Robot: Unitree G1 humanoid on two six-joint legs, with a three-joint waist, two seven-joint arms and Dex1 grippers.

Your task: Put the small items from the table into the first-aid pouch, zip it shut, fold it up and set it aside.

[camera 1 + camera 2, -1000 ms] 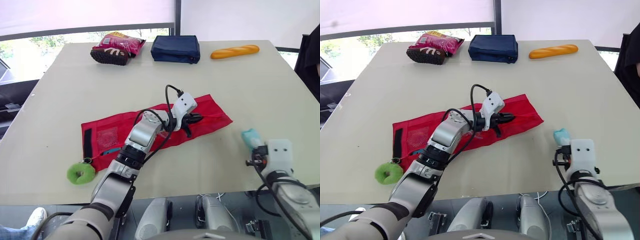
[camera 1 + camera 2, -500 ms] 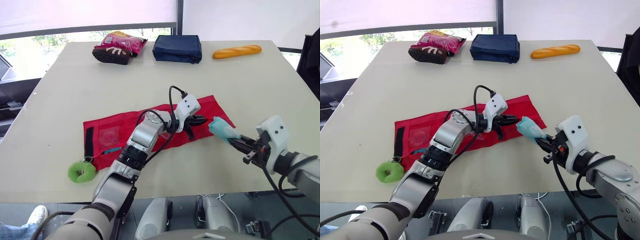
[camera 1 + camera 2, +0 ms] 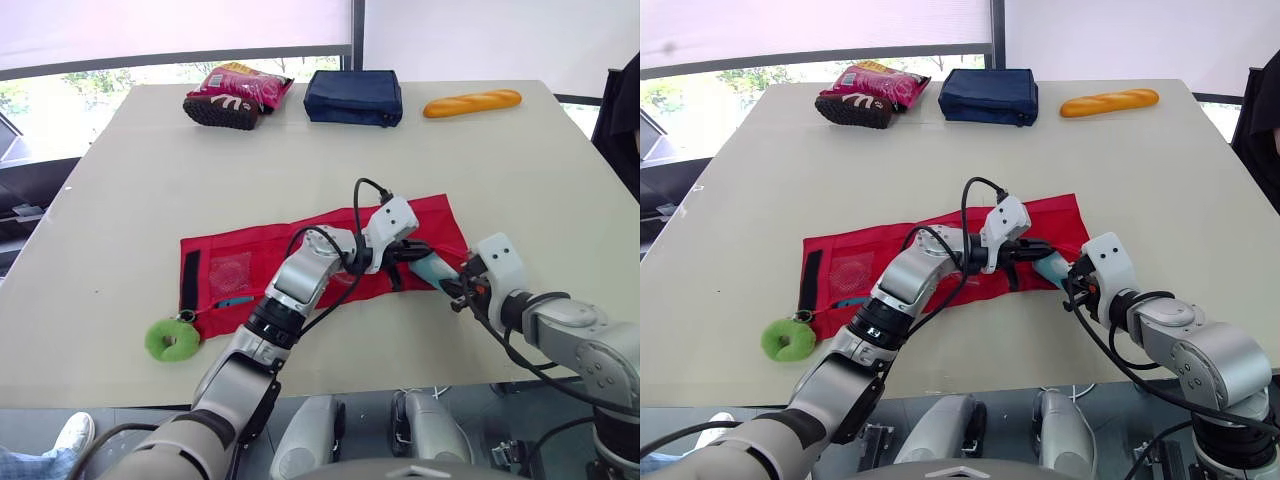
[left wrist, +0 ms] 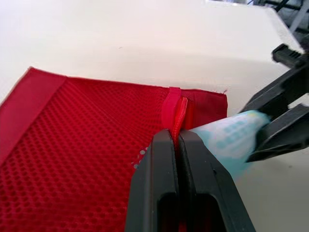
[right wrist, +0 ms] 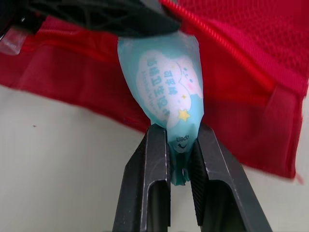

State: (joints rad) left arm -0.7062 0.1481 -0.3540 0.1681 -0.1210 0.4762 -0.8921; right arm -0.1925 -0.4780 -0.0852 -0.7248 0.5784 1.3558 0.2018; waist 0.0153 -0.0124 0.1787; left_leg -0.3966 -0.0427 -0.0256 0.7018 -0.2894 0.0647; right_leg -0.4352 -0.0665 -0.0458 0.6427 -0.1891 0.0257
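The red first-aid pouch (image 3: 255,268) lies unfolded flat across the middle of the table. My left gripper (image 3: 408,252) is shut on the pouch's edge beside the red zipper (image 4: 179,112), near its right end. My right gripper (image 3: 456,290) is shut on a light-blue printed packet (image 5: 166,82). The packet's tip (image 3: 430,266) touches the pouch right next to the left fingers (image 4: 161,174). A green ring (image 3: 172,339) hangs at the pouch's left end, and a small blue item (image 3: 235,300) sits in a pocket there.
At the table's far edge lie a pink snack bag (image 3: 235,90), a navy case (image 3: 352,97) and a bread-shaped toy (image 3: 471,102). A person's dark clothing (image 3: 622,105) shows at the right edge.
My right arm has swung left from the table's front right edge, carrying the light-blue packet up to the pouch beside the left gripper. The left gripper has kept its hold.
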